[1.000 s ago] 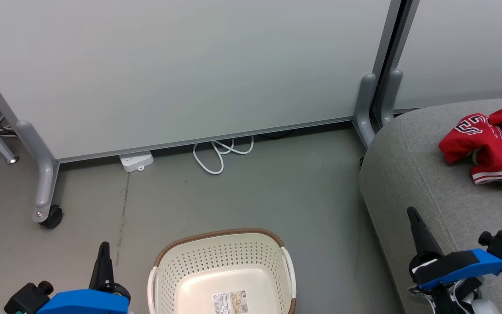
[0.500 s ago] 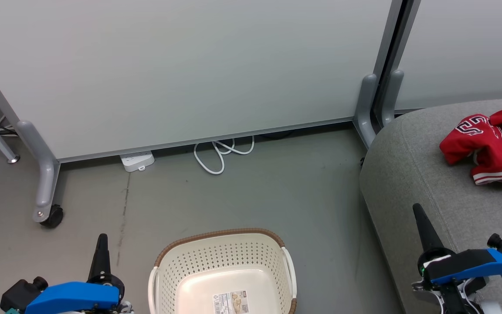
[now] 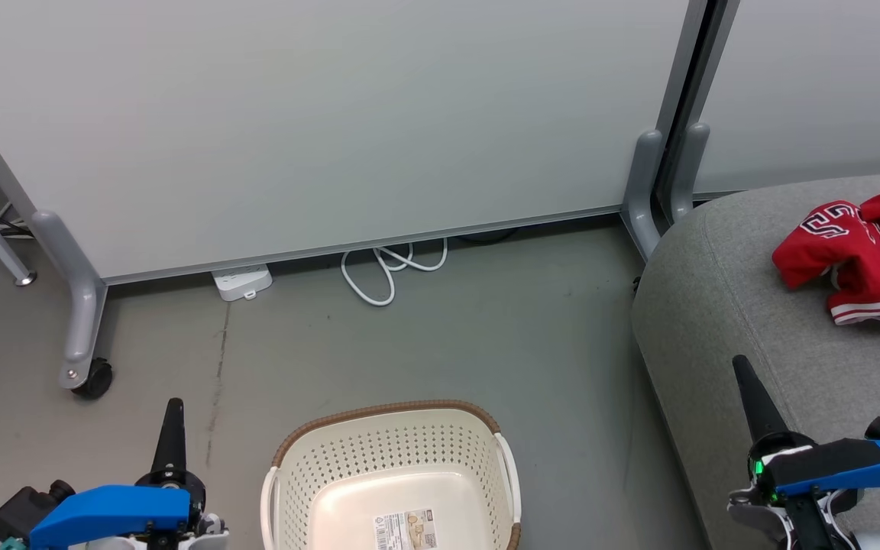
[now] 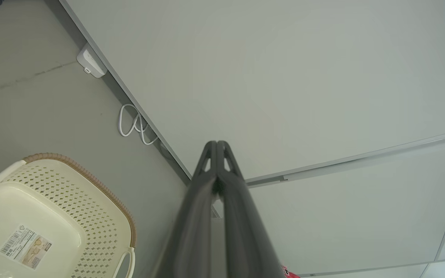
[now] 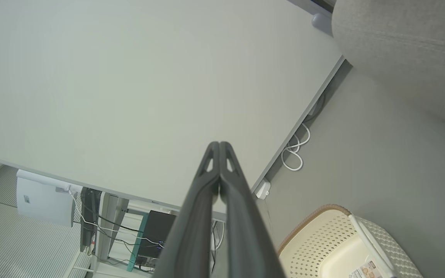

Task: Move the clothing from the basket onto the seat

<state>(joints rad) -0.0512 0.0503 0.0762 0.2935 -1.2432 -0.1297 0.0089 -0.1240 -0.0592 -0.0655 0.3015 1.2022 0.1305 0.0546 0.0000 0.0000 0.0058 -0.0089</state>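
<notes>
Right gripper [image 3: 742, 372], left gripper [image 3: 173, 409] rise slightly, both pressed together (empty); basket [image 3: 386, 409] bare, clothing [image 3: 860, 267] on seat [image 3: 730, 305]; right arm may scrape seat.

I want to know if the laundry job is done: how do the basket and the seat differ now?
The basket holds no clothing in its visible part, just a label; the seat bears the red clothing. The basket is cream perforated plastic, the seat grey fabric. The basket is far smaller than the seat. Both stand on the grey floor.
</notes>
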